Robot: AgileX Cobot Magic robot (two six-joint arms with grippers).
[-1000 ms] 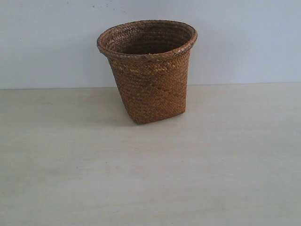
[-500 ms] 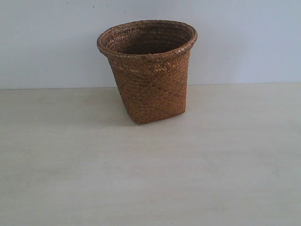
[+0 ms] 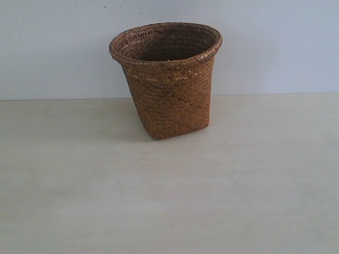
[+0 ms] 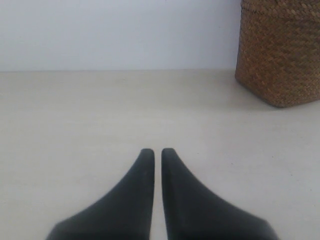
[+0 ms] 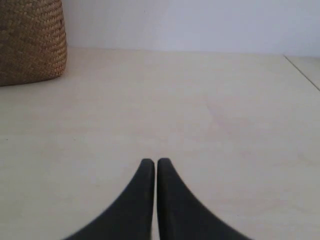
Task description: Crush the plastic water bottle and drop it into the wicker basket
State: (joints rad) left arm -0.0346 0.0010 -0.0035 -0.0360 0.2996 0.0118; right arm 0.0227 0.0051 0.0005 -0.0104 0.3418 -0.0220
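The brown wicker basket [image 3: 168,79] stands upright on the pale table near the back wall. Its lower part also shows in the left wrist view [image 4: 279,52] and the right wrist view [image 5: 31,40]. No plastic water bottle shows in any view. Neither arm appears in the exterior view. My left gripper [image 4: 154,151] is held well above bare table, well short of the basket, its dark fingers nearly together with nothing between them. My right gripper [image 5: 152,162] is shut over bare table too, with the basket far off to one side.
The pale wooden table [image 3: 169,201] runs back to a plain white wall [image 3: 275,42]. A table edge or seam [image 5: 302,72] shows in the right wrist view.
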